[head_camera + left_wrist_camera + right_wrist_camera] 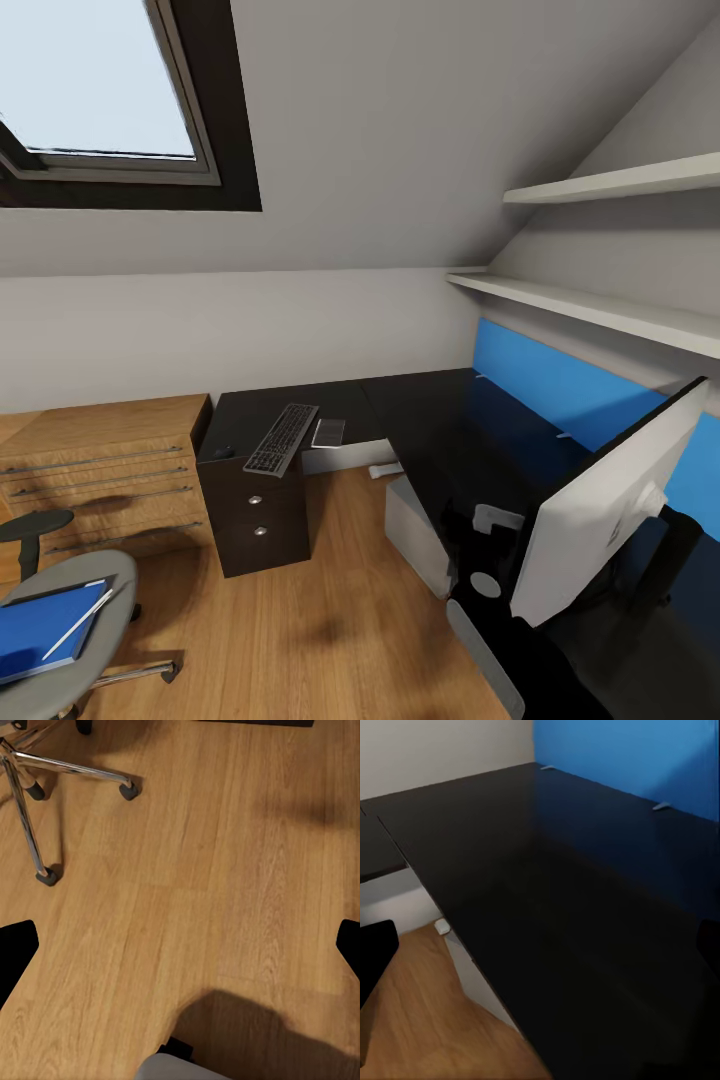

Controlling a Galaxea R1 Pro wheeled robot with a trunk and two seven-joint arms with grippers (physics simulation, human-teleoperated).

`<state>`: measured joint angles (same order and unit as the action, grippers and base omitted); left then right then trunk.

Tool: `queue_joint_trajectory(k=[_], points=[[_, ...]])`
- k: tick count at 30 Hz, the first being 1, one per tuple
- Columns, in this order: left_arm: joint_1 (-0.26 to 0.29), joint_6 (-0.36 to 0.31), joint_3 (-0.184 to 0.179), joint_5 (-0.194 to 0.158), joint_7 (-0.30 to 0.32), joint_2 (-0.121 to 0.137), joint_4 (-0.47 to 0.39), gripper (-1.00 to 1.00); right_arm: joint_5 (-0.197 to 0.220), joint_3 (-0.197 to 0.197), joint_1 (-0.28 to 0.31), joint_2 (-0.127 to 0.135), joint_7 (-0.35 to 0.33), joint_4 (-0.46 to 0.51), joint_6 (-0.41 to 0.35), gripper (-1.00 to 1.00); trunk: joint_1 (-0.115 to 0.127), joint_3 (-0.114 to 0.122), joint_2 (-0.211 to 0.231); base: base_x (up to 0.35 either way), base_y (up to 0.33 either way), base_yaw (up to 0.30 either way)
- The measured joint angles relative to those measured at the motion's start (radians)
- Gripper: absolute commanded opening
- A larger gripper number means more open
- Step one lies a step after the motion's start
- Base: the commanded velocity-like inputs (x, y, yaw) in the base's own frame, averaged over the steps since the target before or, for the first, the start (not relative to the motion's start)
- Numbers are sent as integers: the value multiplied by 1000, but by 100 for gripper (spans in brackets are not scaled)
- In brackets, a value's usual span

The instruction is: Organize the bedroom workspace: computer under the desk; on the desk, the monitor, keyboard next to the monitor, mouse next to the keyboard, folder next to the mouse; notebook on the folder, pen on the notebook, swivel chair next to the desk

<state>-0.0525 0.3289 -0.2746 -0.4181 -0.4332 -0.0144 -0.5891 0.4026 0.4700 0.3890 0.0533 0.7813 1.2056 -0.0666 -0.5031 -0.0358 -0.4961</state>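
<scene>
Lying at the lower left of the head frame, the thin blue rectangular folder [42, 632] rests on the grey swivel chair [105, 582]; we judge it light, flexible, best pinched at an edge. Finger state: both grippers open.

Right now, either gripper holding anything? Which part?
Nothing held. Left fingers stand apart over bare floor; right fingers stand apart over the desk.

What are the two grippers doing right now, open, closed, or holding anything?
Left gripper: open, holding nothing, over the floor.
Right gripper: open, holding nothing, over the desk.
</scene>
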Motion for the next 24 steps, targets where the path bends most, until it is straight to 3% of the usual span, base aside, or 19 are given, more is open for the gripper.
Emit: queue_joint_trajectory(k=[7,24], points=[[0,1,0,0,0,1,0,100,5,-1,0,-1,39,-1,0,100,-1,0,0,-99,0,0],[0,1,2,-1,0,1,0,100,7,2,0,-1,40,-17,0,100,0,0,0,-123,-8,0]])
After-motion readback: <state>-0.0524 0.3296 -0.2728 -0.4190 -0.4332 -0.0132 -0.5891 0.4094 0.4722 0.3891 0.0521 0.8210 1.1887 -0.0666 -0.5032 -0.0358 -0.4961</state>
